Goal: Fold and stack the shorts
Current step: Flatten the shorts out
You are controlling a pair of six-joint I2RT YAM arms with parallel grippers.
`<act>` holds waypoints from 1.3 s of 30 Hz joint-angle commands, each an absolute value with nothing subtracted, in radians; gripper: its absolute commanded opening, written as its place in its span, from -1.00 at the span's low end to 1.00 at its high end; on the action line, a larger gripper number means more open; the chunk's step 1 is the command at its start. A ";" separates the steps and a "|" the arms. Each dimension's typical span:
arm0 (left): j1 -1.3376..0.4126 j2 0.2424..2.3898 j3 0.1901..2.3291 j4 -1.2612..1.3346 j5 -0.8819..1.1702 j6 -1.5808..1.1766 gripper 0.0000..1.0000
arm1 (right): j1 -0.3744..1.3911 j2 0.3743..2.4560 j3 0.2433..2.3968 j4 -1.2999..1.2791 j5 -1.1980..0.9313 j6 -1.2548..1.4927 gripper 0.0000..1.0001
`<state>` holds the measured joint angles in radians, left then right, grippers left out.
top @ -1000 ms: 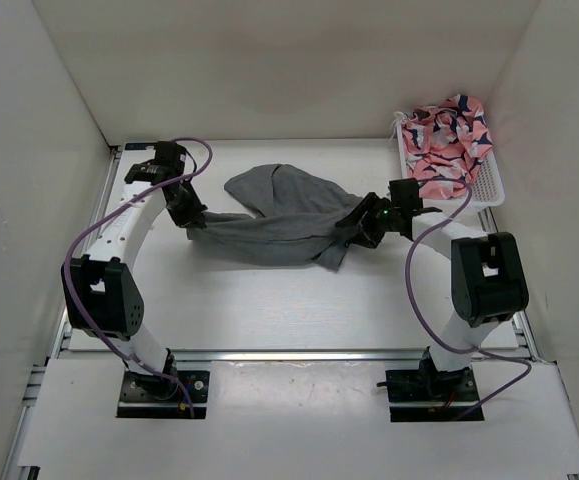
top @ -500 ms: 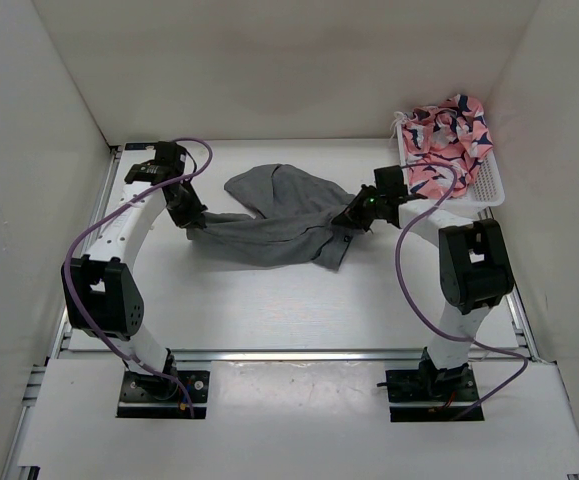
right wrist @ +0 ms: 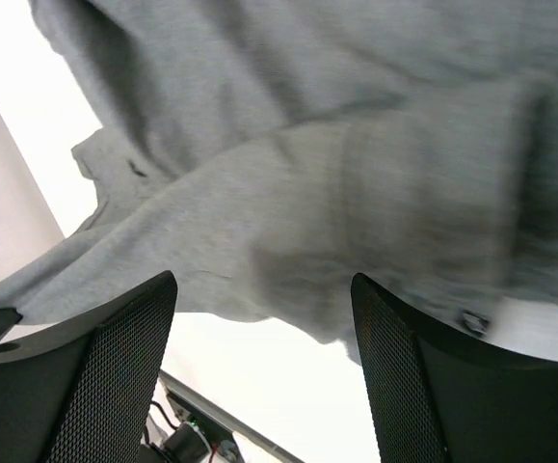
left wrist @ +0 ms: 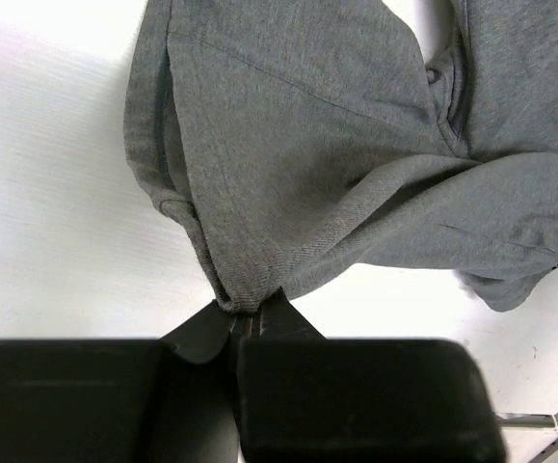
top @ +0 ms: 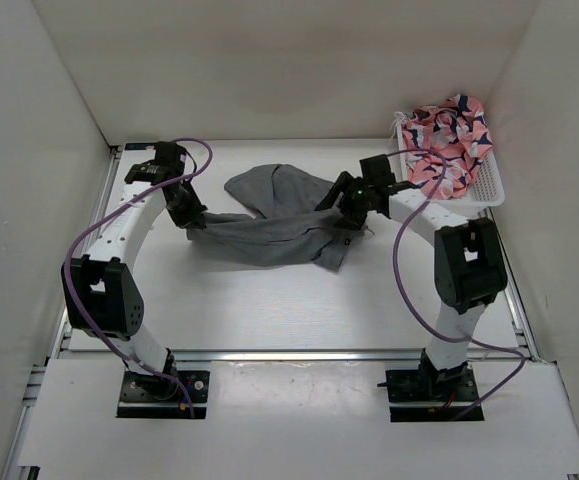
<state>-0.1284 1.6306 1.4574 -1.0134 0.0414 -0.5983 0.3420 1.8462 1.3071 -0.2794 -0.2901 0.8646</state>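
White walls (top: pixel 269 70) stood on three sides of a white table (top: pixel 269 300). A metal rail (top: pixel 299 354) ran along its near edge. The light was soft and even.

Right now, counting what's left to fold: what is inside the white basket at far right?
Pink, navy and white patterned fabric is heaped in the white basket, rising above its rim. How many pieces, and anything beneath, is covered.
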 commanded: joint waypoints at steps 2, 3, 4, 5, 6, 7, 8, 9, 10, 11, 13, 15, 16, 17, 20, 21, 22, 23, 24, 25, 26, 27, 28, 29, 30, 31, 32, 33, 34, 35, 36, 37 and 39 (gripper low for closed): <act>-0.130 1.592 1.491 -1.014 0.048 -0.592 -0.80 | 0.383 1.911 1.405 -0.353 -0.232 0.857 0.39; -0.130 1.592 1.491 -1.014 0.048 -0.592 -0.80 | 0.394 1.922 1.416 -0.363 -0.221 0.857 0.29; -0.130 1.592 1.491 -1.014 0.048 -0.592 -0.80 | 0.394 1.934 1.431 -0.374 -0.207 0.857 0.17; -0.130 1.592 1.491 -1.014 0.048 -0.592 -0.80 | 0.394 1.934 1.431 -0.396 -0.195 0.845 -0.01; -0.130 1.592 1.491 -1.014 0.048 -0.592 -0.80 | 0.403 1.943 1.440 -0.408 -0.175 0.845 -0.07; -0.130 1.592 1.491 -1.014 0.048 -0.592 -0.80 | 0.403 1.944 1.440 -0.417 -0.166 0.835 -0.12; -0.130 1.592 1.491 -1.014 0.048 -0.592 -0.80 | 0.403 1.944 1.440 -0.434 -0.157 0.834 -0.16; -0.130 1.592 1.502 -1.014 0.048 -0.592 -0.80 | 0.403 1.944 1.440 -0.434 -0.156 0.834 -0.18; -0.130 1.592 1.502 -1.014 0.048 -0.592 -0.80 | 0.403 1.944 1.450 -0.448 -0.144 0.824 -0.22; -0.130 1.592 1.502 -1.014 0.048 -0.592 -0.80 | 0.403 1.944 1.460 -0.469 -0.135 0.824 -0.22; -0.130 1.592 1.502 -1.014 0.048 -0.592 -0.80 | 0.403 1.944 1.460 -0.479 -0.121 0.815 -0.07; -0.130 1.592 1.502 -1.014 0.048 -0.592 -0.80 | 0.403 1.944 1.469 -0.489 -0.103 0.805 0.33; -0.130 1.592 1.502 -1.014 0.048 -0.592 -0.80 | 0.403 1.944 1.470 -0.498 -0.094 0.805 0.38; -0.130 1.592 1.502 -1.014 0.048 -0.592 -0.80 | 0.403 1.957 1.480 -0.499 -0.094 0.805 0.38; -0.130 1.592 1.502 -1.014 0.048 -0.592 -0.80 | 0.403 1.970 1.480 -0.499 -0.069 0.805 -0.06; -0.130 1.592 1.502 -1.014 0.048 -0.592 -0.80 | 0.403 1.970 1.480 -0.499 -0.069 0.805 -0.46; -0.130 1.592 1.502 -1.014 0.048 -0.592 -0.80 | 0.403 1.970 1.480 -0.499 -0.054 0.805 -0.65; -0.130 1.592 1.502 -1.014 0.037 -0.592 -0.80 | 0.403 1.957 1.480 -0.499 -0.054 0.805 -0.82; -0.130 1.592 1.502 -1.014 0.037 -0.592 -0.80 | 0.403 1.957 1.480 -0.508 -0.040 0.805 -0.95; -0.130 1.592 1.502 -1.014 0.037 -0.592 -0.80 | 0.403 1.933 1.480 -0.517 -0.017 0.796 -1.00; -0.130 1.592 1.514 -1.014 0.037 -0.592 -0.80 | 0.403 1.924 1.500 -0.517 -0.005 0.796 -1.00; -0.130 1.612 1.532 -1.014 0.037 -0.592 -0.80 | 0.403 1.915 1.511 -0.517 0.008 0.784 -1.00; -0.130 1.624 1.552 -1.014 0.037 -0.592 -0.80 | 0.403 1.905 1.529 -0.541 0.023 0.766 -1.00; -0.130 1.640 1.580 -1.014 0.037 -0.592 -0.80 | 0.388 1.896 1.581 -0.554 0.046 0.755 -1.00; -0.118 1.682 1.616 -1.032 0.037 -0.592 -0.80 | 0.379 1.896 1.613 -0.564 0.046 0.730 -1.00; -0.103 1.707 1.714 -1.045 0.054 -0.592 -0.80 | 0.355 1.896 1.650 -0.581 0.046 0.717 -1.00; -0.103 1.733 1.776 -1.063 0.073 -0.583 -0.80 | 0.341 1.896 1.695 -0.594 0.037 0.700 -1.00; -0.088 1.780 1.843 -1.086 0.074 -0.583 -0.80 | 0.327 1.896 1.801 -0.609 0.025 0.669 -1.00; -0.077 1.804 1.994 -1.138 0.074 -0.583 -0.80 | 0.302 1.896 1.859 -0.648 0.025 0.655 -1.00; -0.077 1.825 2.073 -1.164 0.074 -0.583 -0.80 | 0.292 1.896 1.912 -0.660 0.015 0.640 -1.00; -0.063 1.841 2.147 -1.189 0.086 -0.583 -0.80 | 0.282 1.896 1.986 -0.660 0.015 0.626 -1.00; -0.048 1.853 2.255 -1.203 0.098 -0.583 -0.80 | 0.273 1.864 2.014 -0.660 0.015 0.595 -1.00; -0.032 1.853 2.301 -1.194 0.120 -0.583 -0.80 | 0.273 1.830 2.046 -0.669 0.015 0.565 -1.00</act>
<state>-0.0723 1.9163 2.1845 -1.1343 0.1101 -0.5945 0.2924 1.9335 1.9709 -0.6312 -0.0273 0.6655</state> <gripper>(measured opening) 0.123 0.012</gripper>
